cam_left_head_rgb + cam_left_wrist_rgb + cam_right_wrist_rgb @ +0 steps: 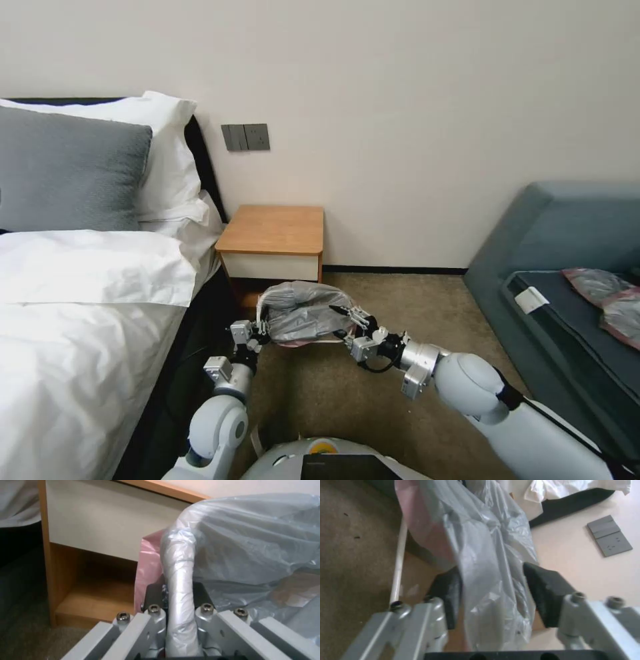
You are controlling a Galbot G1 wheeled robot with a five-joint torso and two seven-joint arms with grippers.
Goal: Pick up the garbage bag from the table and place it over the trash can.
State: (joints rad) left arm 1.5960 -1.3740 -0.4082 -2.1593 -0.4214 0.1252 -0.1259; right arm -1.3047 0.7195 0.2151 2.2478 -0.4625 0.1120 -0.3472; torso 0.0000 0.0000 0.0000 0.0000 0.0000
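Both tools work low in front of the nightstand (272,241), below its tabletop. Left tool (180,605) is clamped on a bunched fold of the garbage bag (303,313); right tool (496,592) has its pads apart, film hanging between them. Spread over the trash can (313,341), the bag looks featherlight, limp and slippery, best gripped at gathered rim folds.
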